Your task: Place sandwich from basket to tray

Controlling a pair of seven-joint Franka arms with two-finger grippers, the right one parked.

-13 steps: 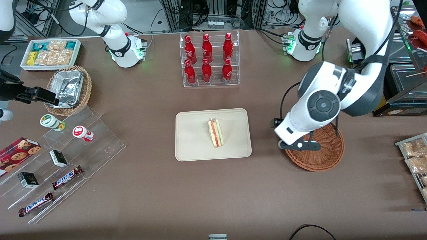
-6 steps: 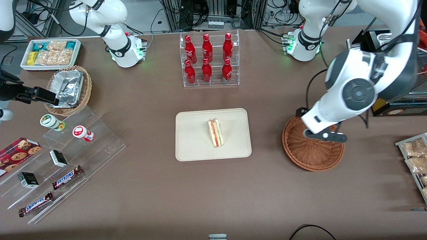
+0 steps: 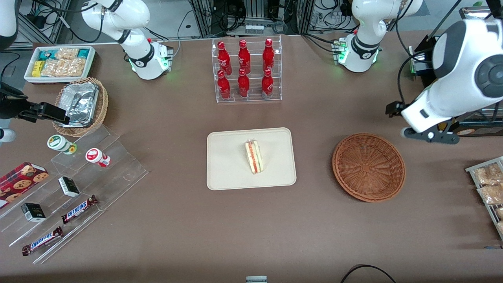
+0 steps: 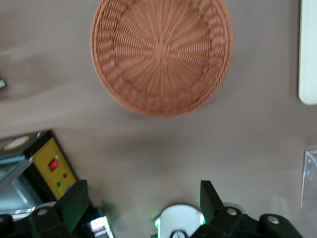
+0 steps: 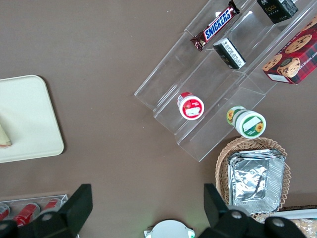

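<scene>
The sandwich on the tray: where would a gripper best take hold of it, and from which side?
Probably from above, jaws closing on the two flat bread faces of the sandwich, since it stands on the tray with its filling edge up. The gripper, open, hangs near the basket, toward the working arm's end.

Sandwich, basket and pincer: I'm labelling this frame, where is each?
sandwich (image 3: pixel 254 157), front view, middle of its filling edge.
basket (image 3: pixel 368 167), front view, woven floor.
pincer (image 4: pixel 141 203), left wrist view, midway between its open fingertips.

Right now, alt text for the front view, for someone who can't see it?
A sandwich lies on the beige tray at mid-table; the woven basket beside it holds nothing. The left arm's gripper, fingers open, hangs above the table toward the working arm's end.
</scene>
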